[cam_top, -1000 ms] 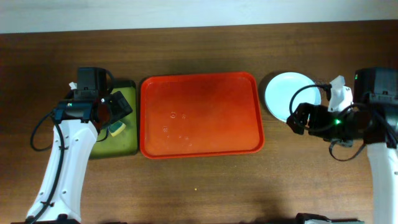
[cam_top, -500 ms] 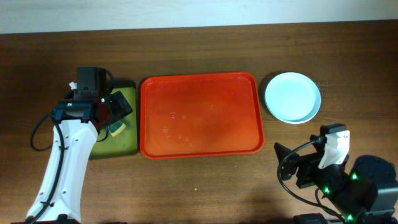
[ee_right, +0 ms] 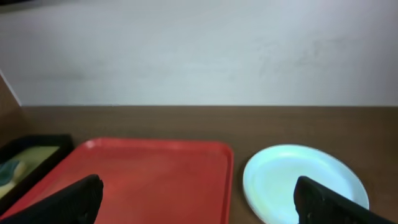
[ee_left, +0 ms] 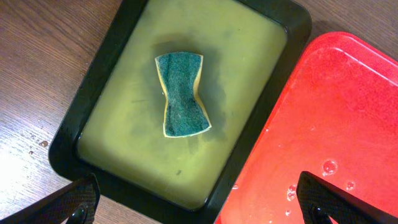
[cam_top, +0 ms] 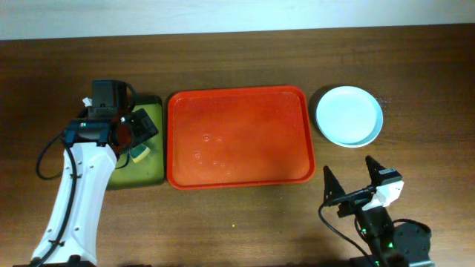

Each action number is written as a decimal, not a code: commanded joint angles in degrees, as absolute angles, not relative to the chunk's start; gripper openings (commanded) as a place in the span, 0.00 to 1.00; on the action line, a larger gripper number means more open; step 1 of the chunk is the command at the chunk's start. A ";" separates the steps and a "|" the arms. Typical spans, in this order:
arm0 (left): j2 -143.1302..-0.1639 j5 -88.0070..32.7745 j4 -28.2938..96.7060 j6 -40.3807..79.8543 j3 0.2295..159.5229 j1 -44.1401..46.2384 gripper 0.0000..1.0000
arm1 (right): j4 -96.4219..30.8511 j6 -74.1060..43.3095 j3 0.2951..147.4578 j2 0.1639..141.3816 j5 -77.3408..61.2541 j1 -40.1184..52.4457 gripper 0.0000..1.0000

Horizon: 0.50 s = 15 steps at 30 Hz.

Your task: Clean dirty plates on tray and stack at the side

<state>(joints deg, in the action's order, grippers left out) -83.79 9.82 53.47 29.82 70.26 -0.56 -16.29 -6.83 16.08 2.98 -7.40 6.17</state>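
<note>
Tray (cam_top: 252,141) bare, plate (cam_top: 349,116) on desk (cam_top: 223,222) to its right. Looks done.
Right jaws lower right, spread, empty. Plate sits straight up-frame from them, by the tray's upper-right corner. It's round, no long axis. Right jaws nearer. Left jaws centre-left, spread above sponge (ee_left: 182,93) in green tray (ee_left: 242,81), gripping nothing.

The brown wooden bench (cam_top: 237,230) carries three things: a red-orange tray (cam_top: 252,119) at its middle, a smaller dark green tray (cam_top: 145,172) just beside that at nine o'clock, and a pale plate (cam_top: 349,116) near it at two o'clock.
</note>
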 commanded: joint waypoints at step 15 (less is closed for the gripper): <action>-83.55 9.82 53.52 29.71 70.65 -0.54 0.99 | -0.38 -6.70 0.32 0.19 -3.64 0.16 0.99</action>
<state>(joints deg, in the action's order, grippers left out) -83.79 9.82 53.45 29.82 70.26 -0.56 0.97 -6.83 0.86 0.80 -4.67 1.72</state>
